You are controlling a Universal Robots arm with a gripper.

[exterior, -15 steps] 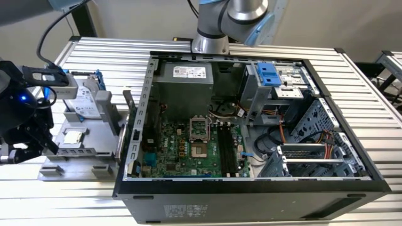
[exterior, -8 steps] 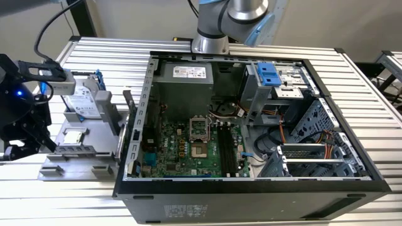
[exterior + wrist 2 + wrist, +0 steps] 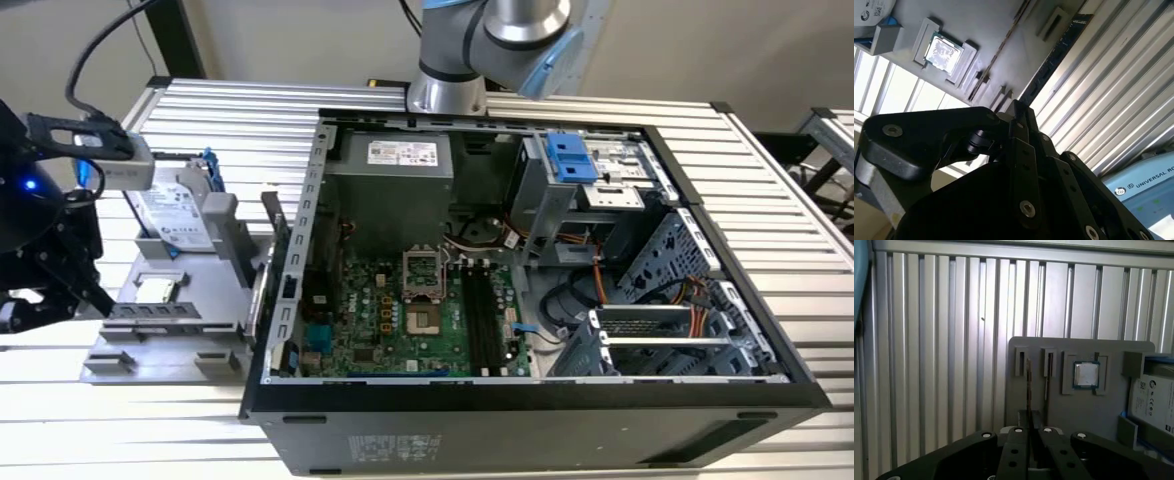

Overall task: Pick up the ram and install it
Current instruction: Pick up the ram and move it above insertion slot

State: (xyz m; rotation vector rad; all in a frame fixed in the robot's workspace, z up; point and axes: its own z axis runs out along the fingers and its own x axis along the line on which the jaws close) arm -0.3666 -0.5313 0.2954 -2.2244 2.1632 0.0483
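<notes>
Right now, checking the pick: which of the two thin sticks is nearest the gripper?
The ram, the stick farther from the CPU; it runs straight to the gripper.

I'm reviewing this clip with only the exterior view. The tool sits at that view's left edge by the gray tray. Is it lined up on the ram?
Observer: Yes. In the first wrist view the ram is held above the gray tray, straight ahead of the tool.
Operator: Is it lifted out yet?
Observer: Yes. In the second wrist view its long side runs along the tray's edge, with the tool at its near end. The tool holds it.
Operator: What is beside it?
Observer: The processor lies in a square pocket of the tray, between the ram's slot and the hard drive.
</notes>
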